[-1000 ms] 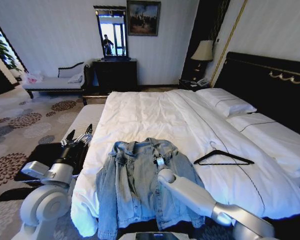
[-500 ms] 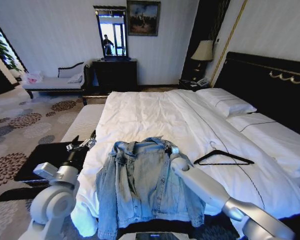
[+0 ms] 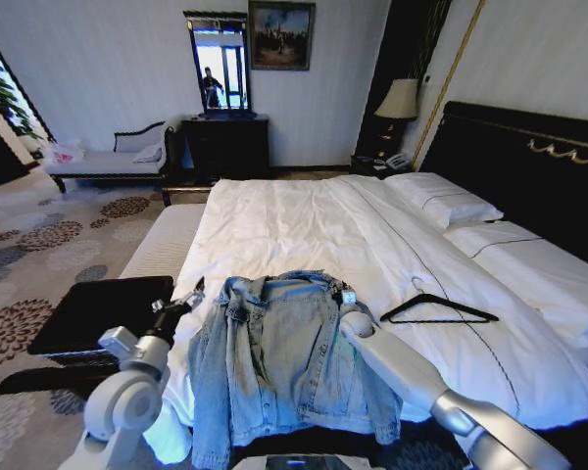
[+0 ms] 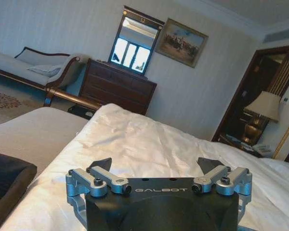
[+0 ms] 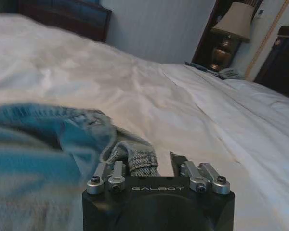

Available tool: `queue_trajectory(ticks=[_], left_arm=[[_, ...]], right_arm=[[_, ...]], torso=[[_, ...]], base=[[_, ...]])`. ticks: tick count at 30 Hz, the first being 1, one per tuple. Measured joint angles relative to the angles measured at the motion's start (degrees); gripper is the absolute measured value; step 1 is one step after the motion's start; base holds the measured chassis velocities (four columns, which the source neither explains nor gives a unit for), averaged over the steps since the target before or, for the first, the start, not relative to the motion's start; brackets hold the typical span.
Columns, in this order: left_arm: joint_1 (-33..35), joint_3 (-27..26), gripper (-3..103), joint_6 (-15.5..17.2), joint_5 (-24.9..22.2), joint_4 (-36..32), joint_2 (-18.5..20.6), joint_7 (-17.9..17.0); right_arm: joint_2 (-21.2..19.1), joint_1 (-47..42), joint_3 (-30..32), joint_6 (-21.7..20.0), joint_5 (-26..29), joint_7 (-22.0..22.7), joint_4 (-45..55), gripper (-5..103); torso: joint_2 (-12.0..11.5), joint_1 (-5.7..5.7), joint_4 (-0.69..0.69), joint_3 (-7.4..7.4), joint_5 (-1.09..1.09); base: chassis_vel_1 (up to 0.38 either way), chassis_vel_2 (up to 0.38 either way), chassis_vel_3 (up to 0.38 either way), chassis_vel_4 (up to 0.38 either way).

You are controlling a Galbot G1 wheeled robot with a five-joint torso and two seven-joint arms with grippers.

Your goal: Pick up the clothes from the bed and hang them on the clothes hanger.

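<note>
The white-sheeted bed point(image 3: 304, 225) carries a light blue denim jacket point(image 3: 279, 357) spread over its foot edge, a black coat hanger point(image 3: 437, 309) lying on the sheet just beside the jacket toward the headboard, and two white pillows point(image 3: 449, 203) against that black headboard.

**A furnished bedroom, like in a hotel**

The place is a bedroom. A very large bed with white sheets point(image 3: 304, 230) fills the middle of the frame, with white pillows point(image 3: 443, 201) and a tall black headboard with gold trim point(image 3: 529, 157) at the right. In the upper middle stand a dark wooden dresser point(image 3: 225, 147), a mirror point(image 3: 219, 64) and a framed painting point(image 3: 280, 35). A table lamp with a cream shade point(image 3: 399, 101) is at upper right, a chaise longue point(image 3: 108, 159) at upper left, and patterned carpet point(image 3: 39, 255) at the left.
</note>
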Motion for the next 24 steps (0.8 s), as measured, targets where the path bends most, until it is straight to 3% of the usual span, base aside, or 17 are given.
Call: queue_trajectory(ticks=[4, 6, 12, 21, 24], left_arm=[[-0.4, -0.3, 100, 0.6, -0.6, 1.1, 2.9, 0.1], [-0.5, -0.3, 100, 0.8, -0.8, 1.3, 3.3, 0.1], [-1.3, 3.8, 100, 2.3, -0.9, 6.0, 6.9, 1.2], [-1.9, 7.1, 100, 3.1, -1.0, 10.9, 7.7, 2.2], [-3.3, 12.8, 100, 3.4, -0.7, 12.8, 8.1, 2.6]], right_arm=[[-4.6, -4.9, -1.0, -3.6, 4.9, 4.3, 7.2, 66], [-5.2, -5.7, -1.0, -3.8, 5.3, 4.6, 7.9, 66], [-9.3, -14.8, 4.6, -1.9, 7.3, 4.7, 22.5, 93], [-9.7, -18.0, 13.1, 4.6, 9.9, 0.6, 30.6, 100], [-8.9, -18.2, 15.6, 9.4, 11.7, 0.0, 32.6, 100]], torso=[[0.0, 0.0, -0.02, -0.01, 0.02], [0.0, -0.01, -0.02, 0.0, 0.02], [0.0, -0.01, -0.02, -0.01, 0.0], [0.0, 0.0, 0.0, 0.0, 0.02], [0.0, -0.01, 0.01, 0.0, 0.01]], base=[[0.0, 0.0, 0.0, 0.0], [0.0, 0.0, 0.0, 0.0], [0.0, 0.0, 0.0, 0.0], [0.0, 0.0, 0.0, 0.0], [0.0, 0.0, 0.0, 0.0]])
